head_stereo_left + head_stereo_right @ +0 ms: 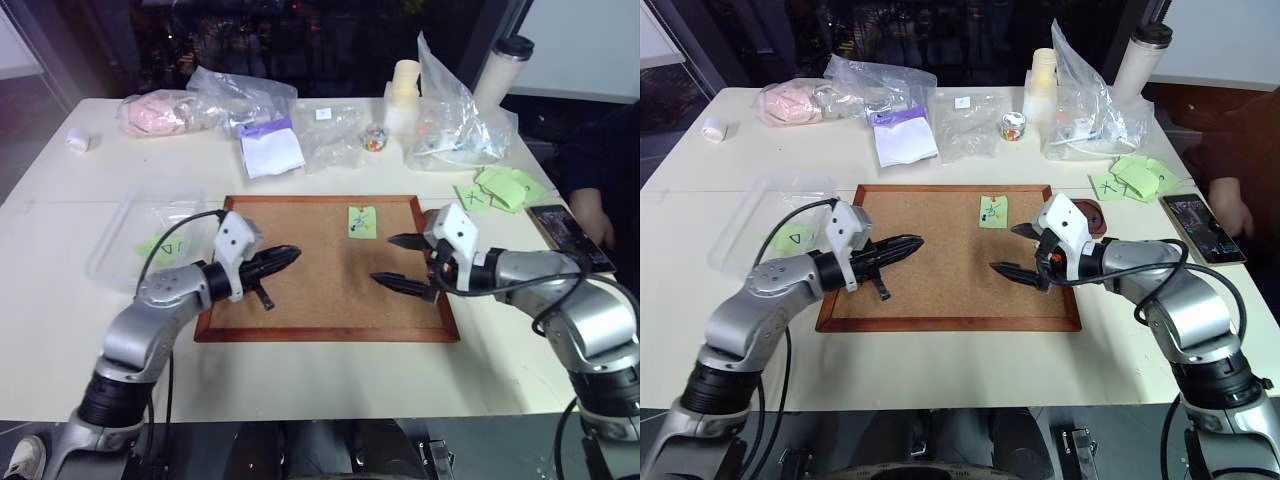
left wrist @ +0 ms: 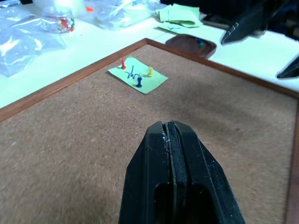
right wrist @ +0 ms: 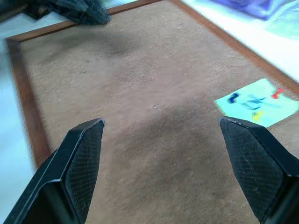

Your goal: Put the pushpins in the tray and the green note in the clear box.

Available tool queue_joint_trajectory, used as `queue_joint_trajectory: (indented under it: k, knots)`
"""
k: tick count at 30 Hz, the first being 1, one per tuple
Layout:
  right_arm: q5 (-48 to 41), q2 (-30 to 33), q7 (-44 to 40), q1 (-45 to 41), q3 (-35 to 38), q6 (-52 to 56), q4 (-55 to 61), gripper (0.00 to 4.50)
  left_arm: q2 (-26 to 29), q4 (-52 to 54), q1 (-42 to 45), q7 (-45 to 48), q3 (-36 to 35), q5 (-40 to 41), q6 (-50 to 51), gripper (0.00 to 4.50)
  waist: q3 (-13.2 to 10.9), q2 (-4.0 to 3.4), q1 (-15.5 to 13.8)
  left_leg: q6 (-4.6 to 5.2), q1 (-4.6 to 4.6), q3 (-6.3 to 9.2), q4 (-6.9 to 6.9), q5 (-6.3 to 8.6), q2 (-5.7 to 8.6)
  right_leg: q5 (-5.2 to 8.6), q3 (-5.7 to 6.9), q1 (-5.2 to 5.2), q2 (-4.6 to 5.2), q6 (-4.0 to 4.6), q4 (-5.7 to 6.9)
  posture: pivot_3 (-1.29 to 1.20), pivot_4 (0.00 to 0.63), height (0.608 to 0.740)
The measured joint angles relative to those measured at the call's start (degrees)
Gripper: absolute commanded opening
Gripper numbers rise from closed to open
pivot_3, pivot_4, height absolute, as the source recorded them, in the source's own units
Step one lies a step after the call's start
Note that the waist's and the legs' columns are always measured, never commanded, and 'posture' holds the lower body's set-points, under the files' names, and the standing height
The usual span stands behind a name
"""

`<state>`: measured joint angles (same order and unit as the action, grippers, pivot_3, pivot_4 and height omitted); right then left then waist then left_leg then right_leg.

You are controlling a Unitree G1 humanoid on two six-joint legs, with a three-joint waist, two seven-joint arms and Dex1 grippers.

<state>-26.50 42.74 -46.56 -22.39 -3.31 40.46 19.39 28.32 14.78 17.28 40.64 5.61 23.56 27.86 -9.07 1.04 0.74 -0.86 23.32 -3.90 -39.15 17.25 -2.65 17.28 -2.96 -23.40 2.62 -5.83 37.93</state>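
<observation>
Our left gripper (image 1: 288, 257) has its jaws clenched on nothing, poised above the cork board (image 1: 300, 290) on its left part. Our right gripper (image 1: 400, 262) has its jaws released wide, empty, over the board's right part. Between and beyond them lies the green note (image 1: 362, 221), flat on the cork near the far edge, close to the right gripper but well apart from the left.

The note is a small pale green square with a dark blue scribble. Three pushpins (image 2: 139, 82) stand in it — red, yellow and blue — each much smaller than the paper. The tray (image 2: 191, 45), a shallow dark reddish-brown dish, sits on the tabletop just past the board's right edge; something small and green seems to lie in it. The clear box (image 1: 130, 225) rests left of the board and already holds a note with a drawn triangle.

We judge the risks as these: a tiny pin head may slip from the jaws and roll off; pulling a pin could lift or tear the thin note; and the loose green notes (image 1: 505, 187) marked X to the right could be mistaken for ours.
</observation>
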Motion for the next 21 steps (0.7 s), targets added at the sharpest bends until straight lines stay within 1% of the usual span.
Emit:
queue_joint_trajectory:
  k: [4, 6, 11, 17, 20, 21]
  knots:
    - [5.7, -5.3, 4.7, -10.3, -3.1, -0.8, -10.7, 4.05, -5.4, -7.4, 2.6, -1.6, 4.0, -5.0, -4.9, 0.05, 0.0, -0.01, 0.0, -0.02, -0.02, -0.25, -0.04, -0.02, 0.01, 0.0, -0.02, -0.05, 0.0, 0.0, 0.1, 0.0, 0.15, 0.74]
    - [7.7, -7.1, 6.3, -13.6, -4.0, -0.8, -14.7, 4.05, -6.5, -9.9, 3.0, -2.3, 4.8, -6.9, -6.7, 0.05, 0.0, -0.01, 0.0, -0.02, 0.0, -0.29, -0.01, -0.02, -0.01, 0.0, -0.03, -0.09, -0.01, 0.01, 0.08, 0.0, 0.15, 0.74]
    - [11.6, -12.1, 8.5, -19.7, -6.3, -0.8, -25.9, 4.05, -7.7, -14.7, 3.0, -3.1, 4.9, -10.2, -9.6, 0.05, 0.0, -0.01, 0.1, -0.05, 0.04, -0.36, 0.0, -0.04, -0.04, 0.0, -0.03, -0.16, 0.03, 0.0, 0.1, 0.0, 0.15, 0.74]
    - [16.3, -16.5, 9.9, -25.3, -8.3, -2.4, -36.3, 4.05, -7.9, -15.4, 1.8, -2.7, 5.0, -11.3, -10.1, 0.05, 0.0, -0.03, 0.2, -0.05, 0.04, -0.38, -0.01, -0.03, -0.05, 0.0, -0.03, -0.17, 0.04, 0.0, 0.14, 0.0, 0.15, 0.74]
    - [17.3, -18.1, 9.6, -26.4, -8.7, -3.9, -39.7, 3.22, -7.9, -15.2, 1.4, -2.4, 4.8, -11.7, -10.6, 0.0, 0.0, -0.05, 0.2, -0.05, 0.03, -0.4, -0.01, -0.03, -0.05, 0.0, -0.03, -0.16, 0.06, 0.0, 0.15, 0.0, 0.15, 0.74]
    - [17.7, -18.8, 9.6, -26.9, -8.7, -4.4, -41.4, 2.75, -7.9, -15.1, 1.2, -2.4, 4.7, -11.7, -10.5, 0.0, 0.0, -0.06, 0.3, -0.05, 0.03, -0.4, -0.01, -0.03, -0.05, 0.0, -0.03, -0.17, 0.05, 0.0, 0.16, 0.0, 0.15, 0.74]
